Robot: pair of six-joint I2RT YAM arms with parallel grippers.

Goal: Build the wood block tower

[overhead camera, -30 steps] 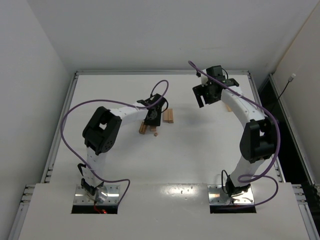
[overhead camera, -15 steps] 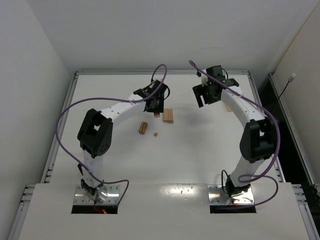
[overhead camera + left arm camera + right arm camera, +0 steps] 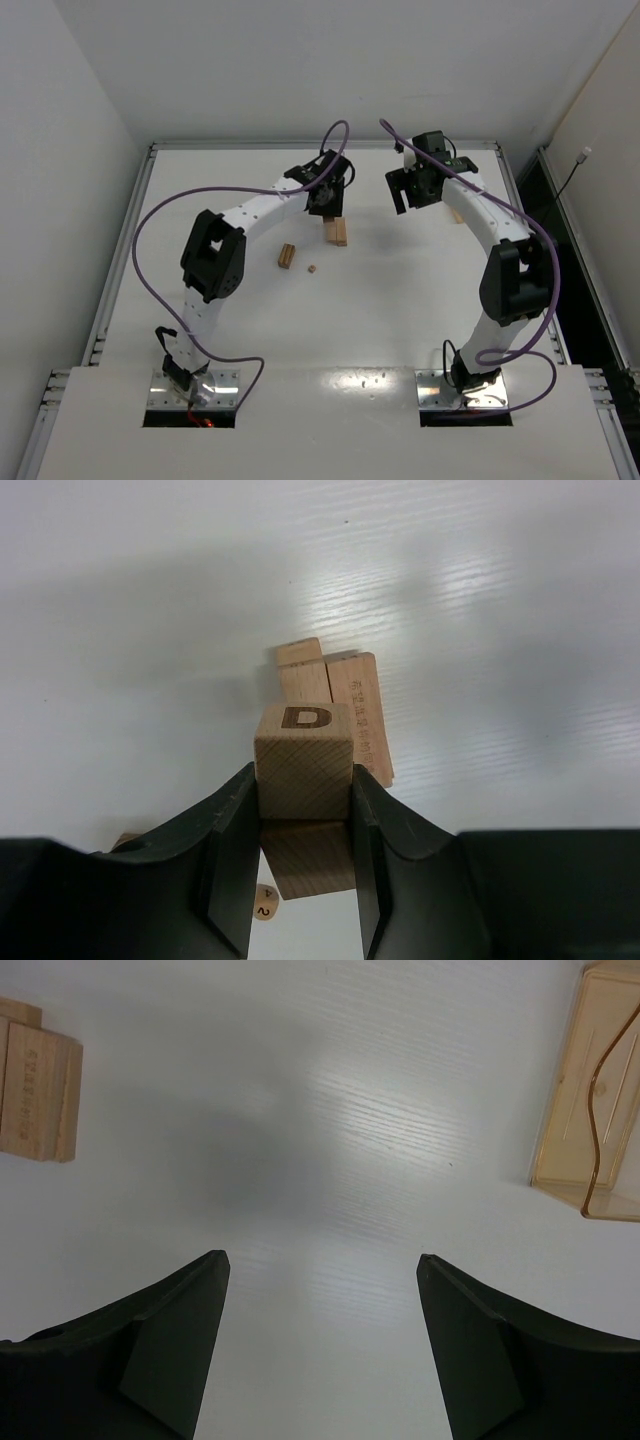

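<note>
Wood block in hand: held block [image 3: 303, 752], light tan with a burnt-in letter D, pinched between the dark fingers of the left gripper [image 3: 303, 780], whose jaws sit snug against two of its sides
Tower: a low cluster of tan bars [image 3: 340, 692] lying side by side on the white table [image 3: 400, 300]; the held block hangs directly over its near end
Loose block: one bar [image 3: 287, 256] on the table near the tower, on its left and a little towards the arm bases; a small tan die [image 3: 312, 268] lies between them
Right gripper: [image 3: 320, 1260] hangs well to the right of the tower, fingers spread wide, nothing between them
Tray: translucent tan plastic tray [image 3: 592, 1090], farther right of the tower than the right gripper
Step, as judged: setting the held block onto the tower
What could go wrong: coming down off-centre could leave the block overhanging the tower's edge and tip it off; pressing down or twisting on release could push the lower bars apart; fingers opening unevenly could drag the block sideways
Hard to make out: whether the held block touches the tower or hovers above it; how many layers the tower has; the overhead view hides the grip behind the wrist; the tray is cut off at the frame edge
</note>
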